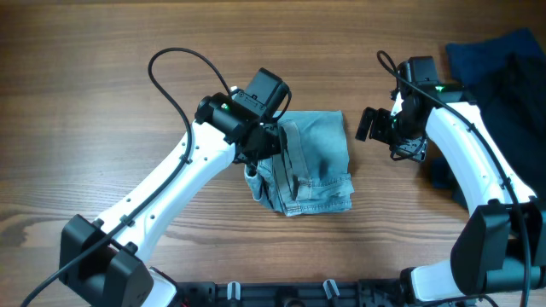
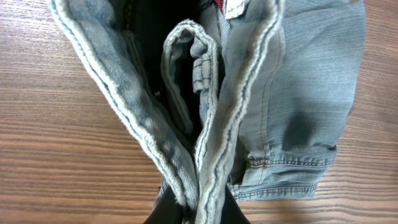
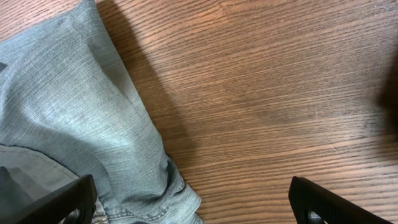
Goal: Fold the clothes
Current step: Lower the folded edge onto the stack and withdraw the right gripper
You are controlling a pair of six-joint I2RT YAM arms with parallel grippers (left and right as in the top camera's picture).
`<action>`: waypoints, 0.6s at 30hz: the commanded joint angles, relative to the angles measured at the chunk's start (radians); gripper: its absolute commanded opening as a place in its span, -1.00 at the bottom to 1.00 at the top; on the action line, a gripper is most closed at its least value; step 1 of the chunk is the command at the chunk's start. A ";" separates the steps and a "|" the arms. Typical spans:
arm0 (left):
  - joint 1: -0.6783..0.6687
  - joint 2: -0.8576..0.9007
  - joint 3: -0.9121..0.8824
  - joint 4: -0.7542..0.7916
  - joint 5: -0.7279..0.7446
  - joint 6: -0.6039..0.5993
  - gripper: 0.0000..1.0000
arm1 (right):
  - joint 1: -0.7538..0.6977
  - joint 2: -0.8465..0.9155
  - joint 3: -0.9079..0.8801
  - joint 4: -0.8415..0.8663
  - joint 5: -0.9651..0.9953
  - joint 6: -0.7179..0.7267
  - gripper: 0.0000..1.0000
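Pinching bunched edge of the shorts (image 1: pixel 317 162) in left gripper (image 1: pixel 256 160), clamped tight — hovering right gripper (image 1: pixel 386 136) spread wide and empty just beside them, over the table (image 1: pixel 102 102).

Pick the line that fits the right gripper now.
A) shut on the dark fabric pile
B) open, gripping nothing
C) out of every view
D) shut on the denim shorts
B: the right gripper has its fingers spread wide over the table and the edge of the denim shorts, clamped on nothing.
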 commanded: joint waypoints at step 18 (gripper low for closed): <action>-0.167 0.065 0.024 0.186 0.051 -0.025 -0.58 | 0.002 -0.011 0.018 0.011 -0.115 -0.056 0.99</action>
